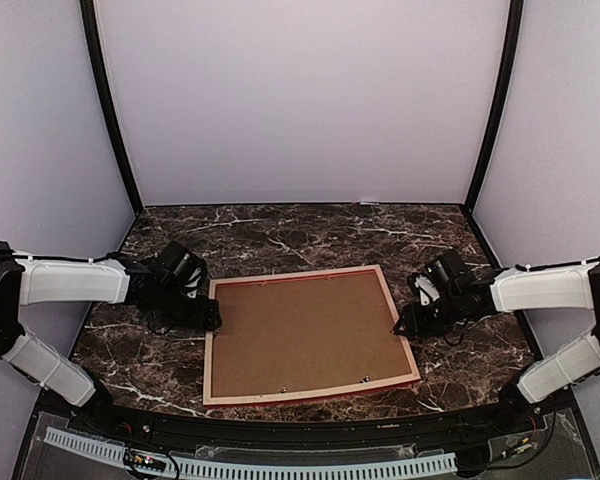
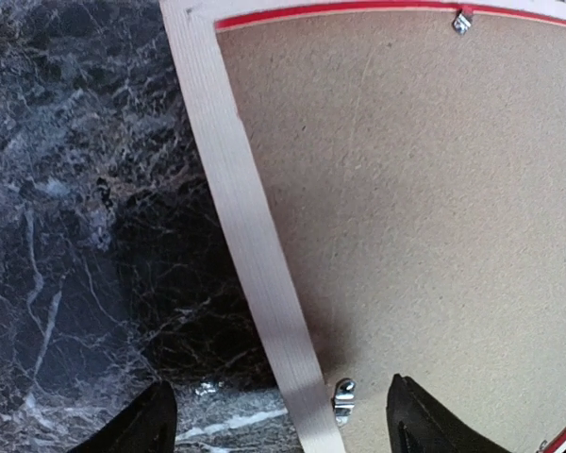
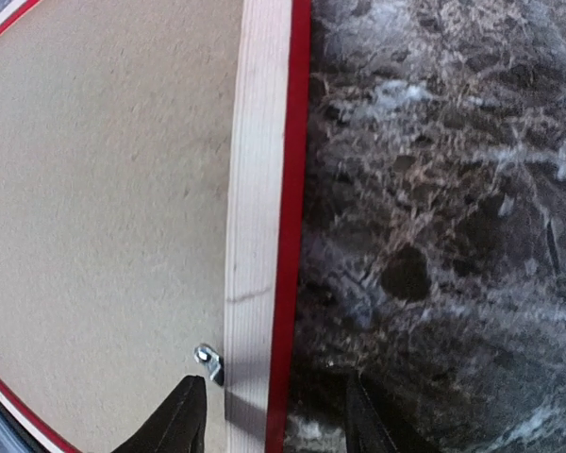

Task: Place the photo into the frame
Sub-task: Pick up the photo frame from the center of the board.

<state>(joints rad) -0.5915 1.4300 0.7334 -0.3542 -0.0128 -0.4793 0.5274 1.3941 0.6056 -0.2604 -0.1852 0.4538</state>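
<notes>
The frame (image 1: 310,391) lies face down on the marble table, pale wood back up and a red edge showing. A brown backing board (image 1: 305,335) fills its opening. The photo is hidden. My left gripper (image 1: 208,318) is at the frame's left rail and my right gripper (image 1: 405,322) at its right rail. In the left wrist view the left gripper (image 2: 278,408) is open, its fingers standing apart on either side of the pale rail (image 2: 236,189). In the right wrist view the right gripper (image 3: 274,412) is open astride the rail (image 3: 255,189), clear of it.
Small metal tabs (image 2: 343,398) (image 3: 208,363) sit on the board by the inner edges of the rails. Dark marble table (image 1: 310,235) surrounds the frame. Pale walls with black posts (image 1: 110,110) enclose the back and sides.
</notes>
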